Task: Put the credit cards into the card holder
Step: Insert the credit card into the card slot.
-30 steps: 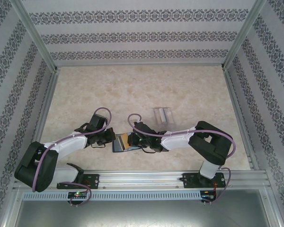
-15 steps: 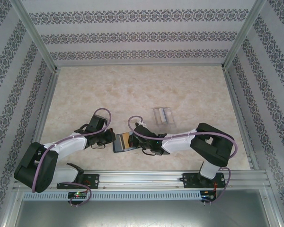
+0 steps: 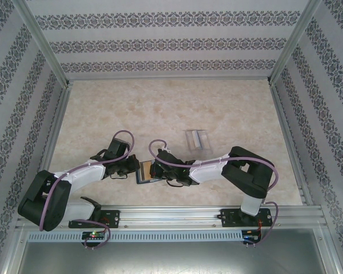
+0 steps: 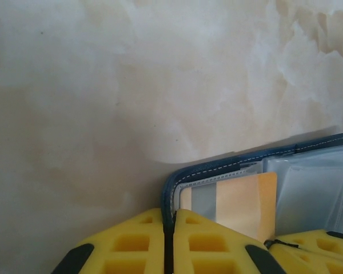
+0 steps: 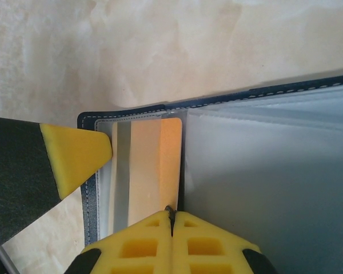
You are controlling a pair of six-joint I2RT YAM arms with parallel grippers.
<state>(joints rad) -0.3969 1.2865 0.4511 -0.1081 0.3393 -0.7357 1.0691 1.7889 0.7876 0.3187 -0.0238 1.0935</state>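
Observation:
The dark navy card holder [image 3: 142,177] lies open between the two arms. My left gripper [image 4: 168,228] is slightly open around its stitched navy edge [image 4: 228,164]. An orange credit card [image 5: 154,171] with a grey stripe sits in the clear left pocket, also seen as the card [image 4: 240,202] in the left wrist view. My right gripper [image 5: 172,220] is shut, its tips pressed at the card's near right corner with a thin dark sliver in the seam. The left gripper's finger [image 5: 77,157] rests on the holder's left border. Clear sleeve pages [image 5: 263,182] fan out to the right.
A small clear plastic piece with grey stripes [image 3: 196,139] lies on the marble tabletop [image 3: 160,108] behind the right arm. Patterned walls enclose the table on three sides, and a metal rail [image 3: 177,214] runs along the near edge.
My right gripper has moved left toward the left gripper, and the orange card has slid left with it, deeper into the holder. The left arm has stayed put.

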